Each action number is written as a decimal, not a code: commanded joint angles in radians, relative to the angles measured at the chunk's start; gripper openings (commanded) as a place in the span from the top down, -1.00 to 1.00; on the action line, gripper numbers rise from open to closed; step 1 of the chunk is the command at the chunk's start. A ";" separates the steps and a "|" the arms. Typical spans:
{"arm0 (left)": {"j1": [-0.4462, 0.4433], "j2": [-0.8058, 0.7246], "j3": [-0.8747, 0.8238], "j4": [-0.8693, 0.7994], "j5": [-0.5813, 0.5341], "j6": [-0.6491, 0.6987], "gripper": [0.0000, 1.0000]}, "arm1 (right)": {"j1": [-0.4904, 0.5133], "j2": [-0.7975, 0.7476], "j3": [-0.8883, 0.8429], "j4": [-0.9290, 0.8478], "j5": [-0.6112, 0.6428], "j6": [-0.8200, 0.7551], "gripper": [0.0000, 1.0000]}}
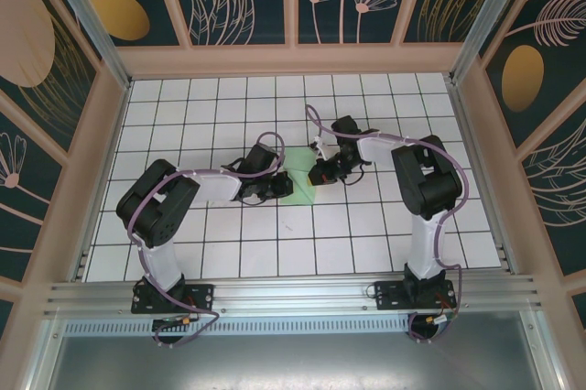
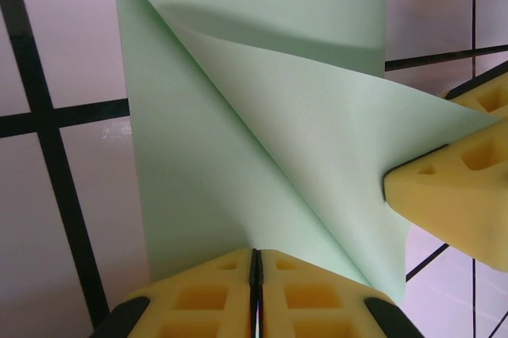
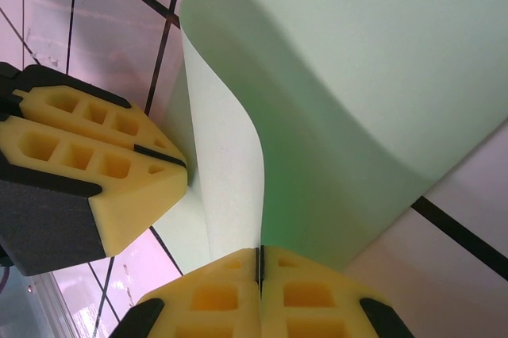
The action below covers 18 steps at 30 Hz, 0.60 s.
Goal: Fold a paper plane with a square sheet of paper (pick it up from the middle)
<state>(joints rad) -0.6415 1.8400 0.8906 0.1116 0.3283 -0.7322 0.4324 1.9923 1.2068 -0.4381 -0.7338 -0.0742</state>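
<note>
The left pincer point(image 2: 255, 268) is resting on the square sheet of paper point(image 1: 305, 190) and the right pincer is clamping tightly onto it. The pale green sheet is curling over itself at mid-frame on the table point(image 1: 366, 234).

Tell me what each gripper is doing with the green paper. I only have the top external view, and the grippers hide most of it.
Observer: In the left wrist view, the left gripper is shut, its tips resting on top of the sheet of paper.
Operator: Report the right one.
Observer: The right gripper is shut on the sheet of paper, gripping an edge.
Operator: Describe the sheet's shape.
Observer: It isn't flat. One corner flap curls diagonally over the rest in a soft roll, not pressed into a crease.
</note>
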 commanded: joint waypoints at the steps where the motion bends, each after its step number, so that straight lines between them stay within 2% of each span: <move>1: 0.006 0.021 0.014 -0.054 -0.038 0.028 0.75 | -0.001 0.025 0.037 -0.040 -0.015 -0.032 0.88; 6: 0.006 0.019 0.015 -0.051 -0.037 0.027 0.75 | 0.001 0.021 0.040 -0.044 -0.014 -0.033 0.87; 9: 0.006 0.014 0.010 -0.046 -0.044 0.021 0.75 | 0.000 0.011 0.040 -0.041 -0.021 -0.029 0.73; 14: 0.006 0.016 0.013 -0.046 -0.040 0.020 0.75 | -0.001 -0.003 0.035 -0.049 -0.008 -0.026 0.76; 18: 0.005 0.016 0.012 -0.042 -0.035 0.016 0.75 | -0.001 -0.033 0.019 -0.038 -0.010 -0.017 0.71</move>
<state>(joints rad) -0.6415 1.8412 0.8955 0.1040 0.3244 -0.7258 0.4328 1.9965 1.2240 -0.4580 -0.7338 -0.0803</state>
